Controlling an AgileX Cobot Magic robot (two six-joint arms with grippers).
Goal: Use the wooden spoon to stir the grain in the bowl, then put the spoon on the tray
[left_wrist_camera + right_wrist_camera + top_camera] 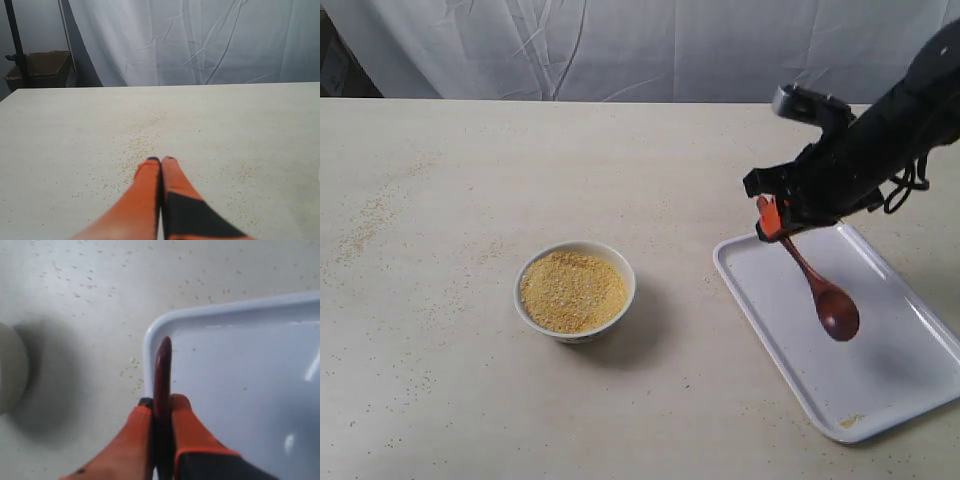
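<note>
The white bowl (575, 291) stands mid-table, filled with yellow grain (572, 290). My right gripper (769, 218) is shut on the handle of the dark wooden spoon (823, 297), which hangs slanted over the white tray (745, 283), its oval end low above the tray floor. In the right wrist view the spoon (163, 371) runs between the orange fingers (192, 427) of the right gripper (162, 402), above the tray's corner (150, 340); the bowl's edge (10, 367) shows at the side. The left gripper (161, 159) is shut on nothing above bare table and is out of the exterior view.
Loose grains lie scattered on the table (380, 210) at the far left and a few in the tray's near corner (850, 421). A white cloth backdrop (620, 45) hangs behind the table. A cardboard box (42, 67) sits beyond the table edge.
</note>
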